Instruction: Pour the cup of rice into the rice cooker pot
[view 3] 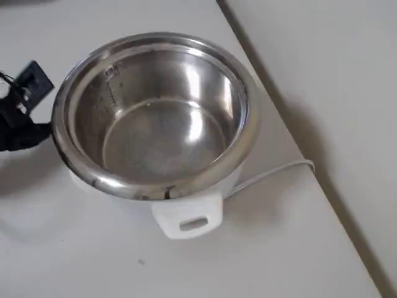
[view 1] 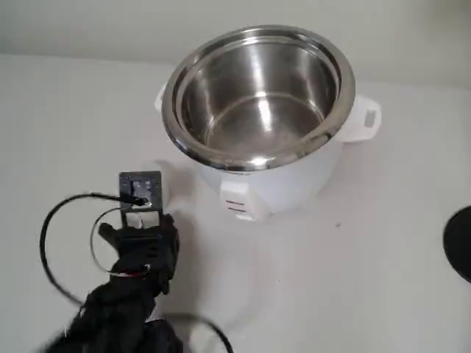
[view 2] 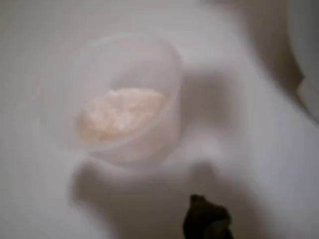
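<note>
In the fixed view the black arm reaches from about nine o'clock, its tool (view 1: 151, 180) hanging over the cup of rice (view 2: 122, 99), which sits on the white surface (view 1: 368, 243) at about eight o'clock from the rice cooker pot (view 1: 257, 92). I cannot tell whether the tool is open or closed. The wrist view shows the cup upright, rice heaped inside. The light, thin-walled cup could tip or skid if one finger strikes its rim, spilling grains before they reach the empty pot.

Fixed view: high, angled onto pot (view 1: 259, 92). Overhead: farther back, angled onto pot (view 3: 155, 112). Wrist: close above cup (view 2: 124, 99), blurred.
</note>
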